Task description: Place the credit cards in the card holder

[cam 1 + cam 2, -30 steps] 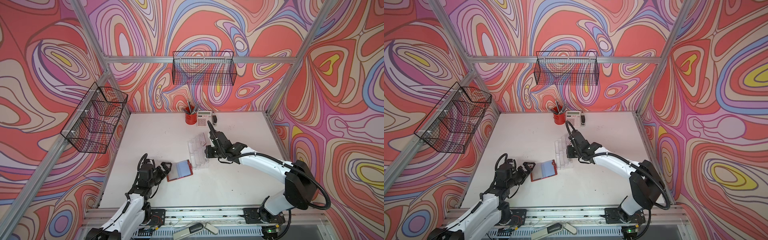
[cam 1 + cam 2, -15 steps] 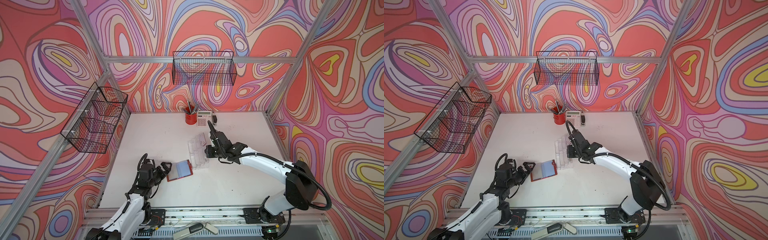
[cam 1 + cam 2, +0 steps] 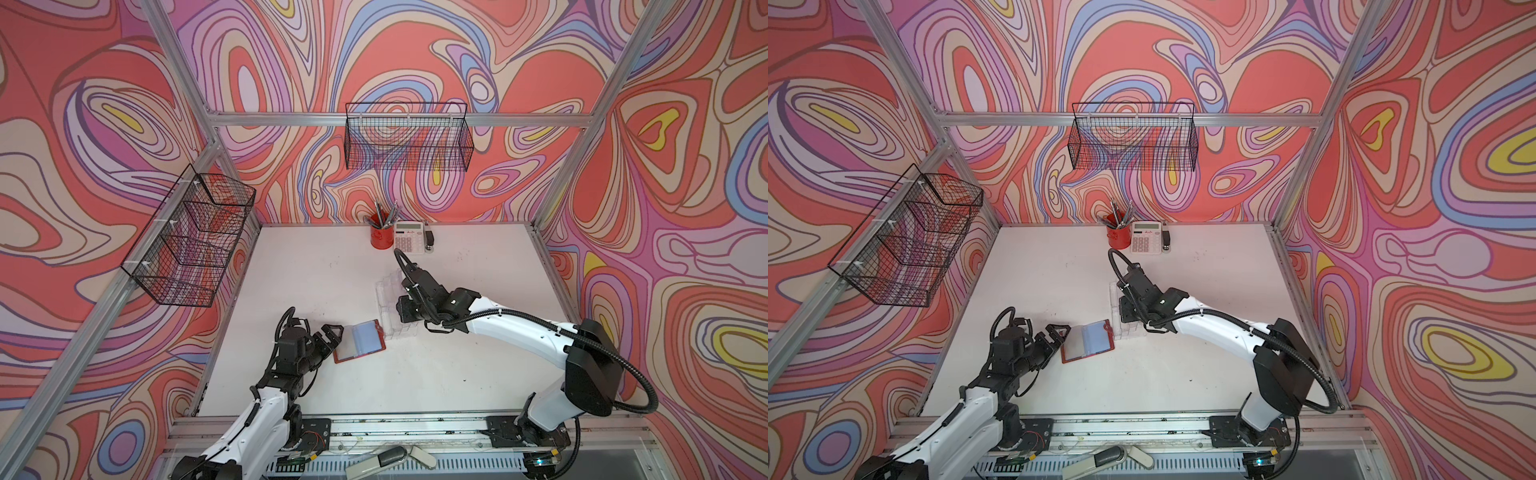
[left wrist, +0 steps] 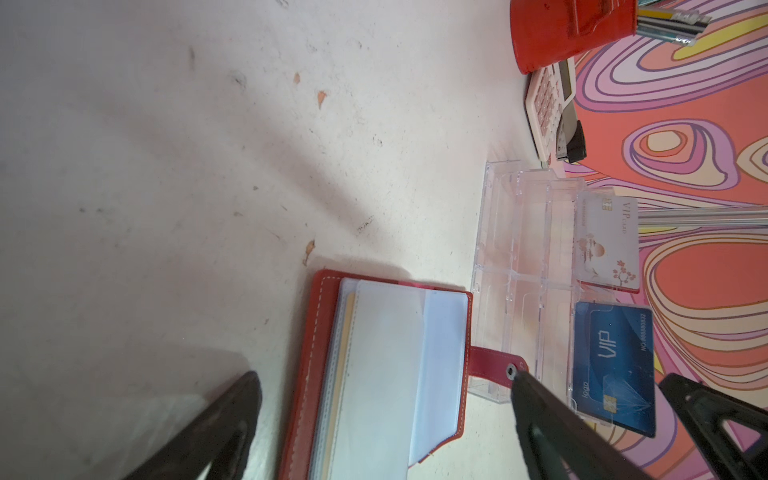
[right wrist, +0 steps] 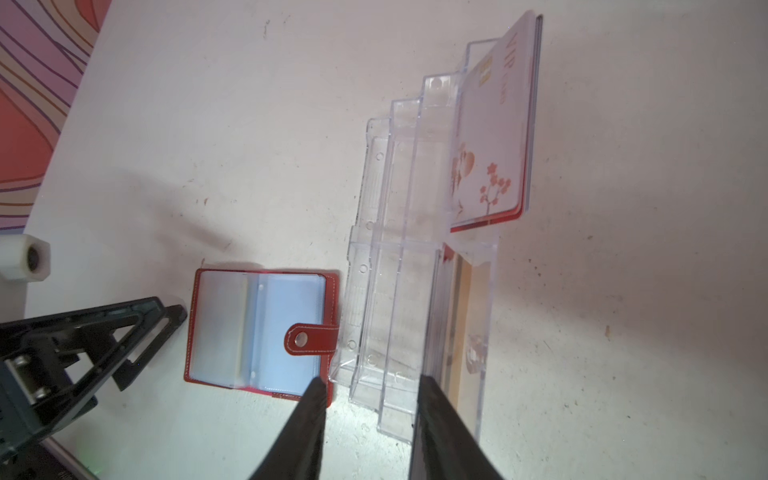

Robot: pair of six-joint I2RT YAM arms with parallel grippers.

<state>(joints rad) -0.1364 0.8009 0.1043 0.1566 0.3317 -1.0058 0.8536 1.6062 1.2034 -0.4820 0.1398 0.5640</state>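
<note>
The left gripper (image 3: 331,337), jaws spread wide and empty, is poised left of the clear card holder (image 3: 388,286), at the open red wallet (image 3: 360,341), seemingly to steady it. The credit cards (image 4: 613,365) are seen standing in the holder's rear tier. Over its front tiers the right gripper (image 5: 372,380) is held partly parted, nothing clamped. A pen cup (image 3: 381,237) and calculator (image 3: 409,243) are set well behind the holder, obstructing nothing.
</note>
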